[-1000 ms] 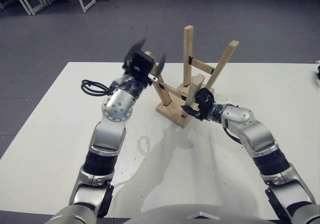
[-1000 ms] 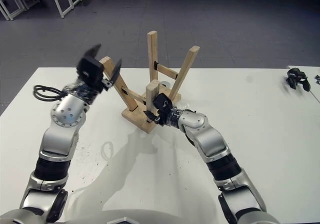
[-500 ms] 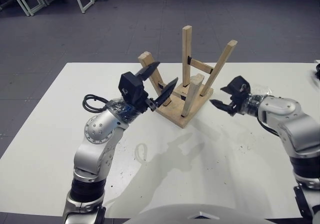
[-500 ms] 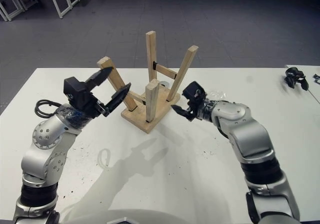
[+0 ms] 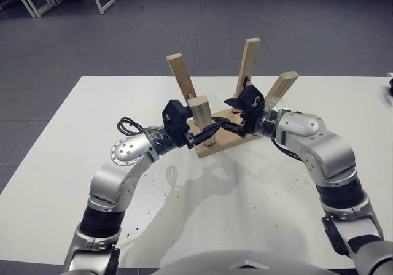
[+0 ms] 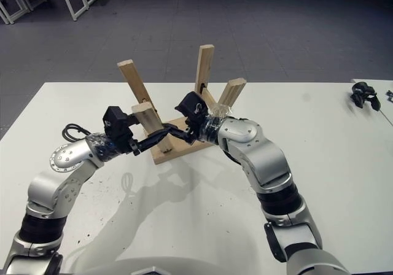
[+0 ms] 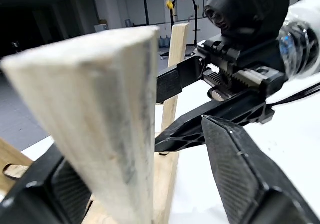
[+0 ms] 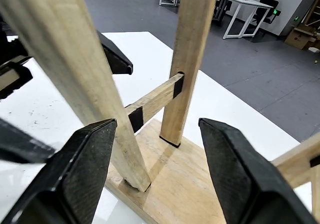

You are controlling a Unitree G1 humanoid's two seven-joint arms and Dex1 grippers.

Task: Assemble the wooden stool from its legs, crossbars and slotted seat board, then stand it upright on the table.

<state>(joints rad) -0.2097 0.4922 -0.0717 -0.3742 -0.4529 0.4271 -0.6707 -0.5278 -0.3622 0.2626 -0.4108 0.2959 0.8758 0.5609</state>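
Left hand (image 5: 206, 134) released, fingers straddling the short near pale-wood leg (image 5: 201, 110), probably to brace it. Right hand (image 5: 226, 123) also released, reaching in from the opposite side. Pale wooden stool (image 5: 236, 141) sits inverted on the white table (image 5: 258, 201). Flip to upright not yet done.

Stool legs (image 5: 182, 73), crossbar (image 8: 156, 96) & seat board (image 8: 181, 185): pale bare wood, matt, grain visible, no varnish look. Left gripper (image 5: 204, 134) & right gripper (image 8: 157, 126): black matt plastic; pads (image 7: 235, 175) finely cross-hatched. Arm shells (image 5: 126, 158): silver metal, satin sheen. Table (image 5: 264, 207): white, smooth, slight sheen, dark specks at 7 o'clock of stool.
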